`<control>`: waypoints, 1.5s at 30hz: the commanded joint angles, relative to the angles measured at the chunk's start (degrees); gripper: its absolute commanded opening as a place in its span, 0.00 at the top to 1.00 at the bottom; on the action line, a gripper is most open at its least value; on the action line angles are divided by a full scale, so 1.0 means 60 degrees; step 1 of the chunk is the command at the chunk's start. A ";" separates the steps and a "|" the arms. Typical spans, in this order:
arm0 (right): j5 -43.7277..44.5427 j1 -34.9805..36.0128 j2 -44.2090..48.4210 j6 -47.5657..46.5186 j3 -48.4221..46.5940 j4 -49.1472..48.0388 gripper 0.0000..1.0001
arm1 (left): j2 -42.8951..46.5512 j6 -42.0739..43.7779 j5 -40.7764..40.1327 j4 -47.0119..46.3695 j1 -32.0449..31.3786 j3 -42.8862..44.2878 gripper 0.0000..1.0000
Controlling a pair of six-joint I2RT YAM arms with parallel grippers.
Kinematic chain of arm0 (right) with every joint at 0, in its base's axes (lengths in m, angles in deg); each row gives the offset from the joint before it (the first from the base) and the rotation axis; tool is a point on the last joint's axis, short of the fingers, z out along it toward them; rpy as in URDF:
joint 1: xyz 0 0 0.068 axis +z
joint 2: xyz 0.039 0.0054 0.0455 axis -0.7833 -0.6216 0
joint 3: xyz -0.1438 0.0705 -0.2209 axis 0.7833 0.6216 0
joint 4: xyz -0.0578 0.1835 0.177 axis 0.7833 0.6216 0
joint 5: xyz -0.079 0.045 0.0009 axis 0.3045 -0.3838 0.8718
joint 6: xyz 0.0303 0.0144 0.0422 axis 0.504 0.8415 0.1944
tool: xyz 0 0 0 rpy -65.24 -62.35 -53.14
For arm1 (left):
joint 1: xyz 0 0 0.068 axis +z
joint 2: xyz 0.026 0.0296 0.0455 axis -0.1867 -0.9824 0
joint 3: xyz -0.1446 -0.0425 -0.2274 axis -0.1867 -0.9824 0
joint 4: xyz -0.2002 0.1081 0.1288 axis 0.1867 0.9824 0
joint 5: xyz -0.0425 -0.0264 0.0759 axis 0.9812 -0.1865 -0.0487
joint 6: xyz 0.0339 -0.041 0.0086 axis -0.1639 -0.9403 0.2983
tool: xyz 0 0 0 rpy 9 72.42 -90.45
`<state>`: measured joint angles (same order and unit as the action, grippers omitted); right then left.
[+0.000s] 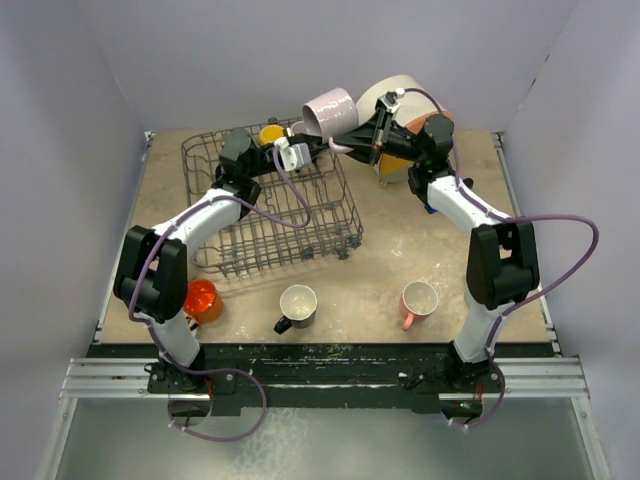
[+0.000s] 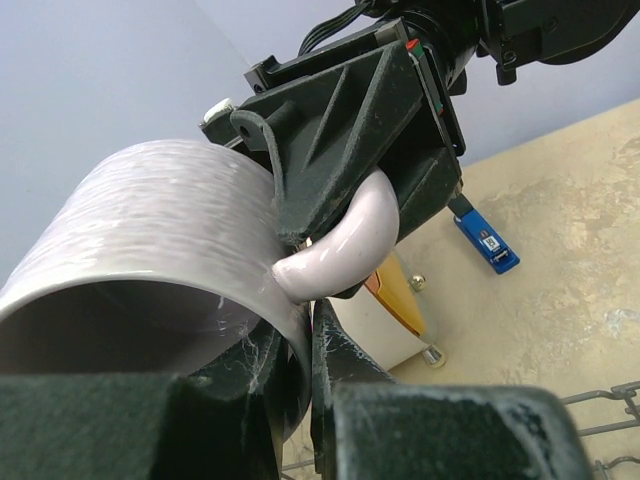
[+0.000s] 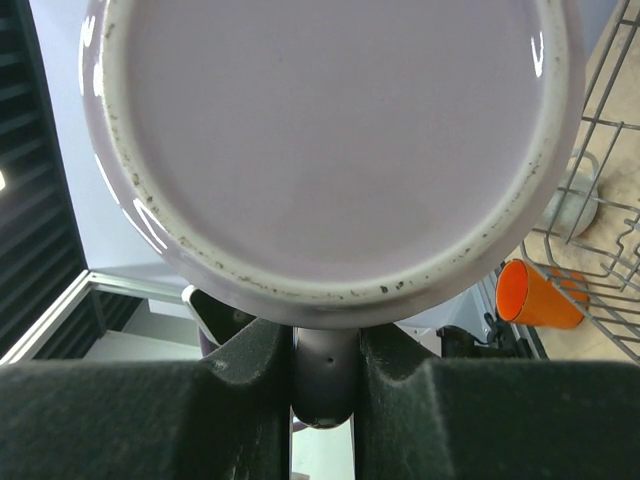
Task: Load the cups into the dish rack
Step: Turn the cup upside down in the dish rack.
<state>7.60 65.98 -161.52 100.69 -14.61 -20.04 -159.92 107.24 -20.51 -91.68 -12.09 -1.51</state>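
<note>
The mauve mug (image 1: 330,108) hangs tilted at the upper centre of the top view, over the far right corner of the rack (image 1: 205,165). The left gripper (image 1: 308,138) pinches its wall at the rim. The right gripper (image 1: 347,141) is clamped on its handle (image 2: 350,245). A yellow cup (image 1: 271,132) sits in the rack. An orange cup (image 1: 200,297), a grey cup (image 1: 298,303) and a pink cup (image 1: 419,299) sit low on the table (image 1: 400,230).

Orange cup (image 1: 204,296) partly behind the left arm (image 1: 160,272)
</note>
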 commanded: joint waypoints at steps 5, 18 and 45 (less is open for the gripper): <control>0.0301 0.0044 0.0215 -0.0259 -0.0132 -0.0984 1.00 | 0.0649 -0.0527 -0.0380 -0.1493 -0.0125 -0.0235 0.73; 0.0316 0.0029 0.0131 -0.0286 -0.0163 -0.0921 1.00 | 0.1357 -0.1159 -0.1841 -0.1740 -0.0104 -0.1381 0.19; 0.0199 0.0029 -0.0405 -0.1758 -0.0296 -0.0846 1.00 | 0.5857 -0.4566 -0.7440 0.2996 0.0171 -0.3376 0.01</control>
<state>8.34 66.02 -164.60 95.23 -12.64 -19.27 -127.90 84.64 -56.61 -82.02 -11.70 -23.45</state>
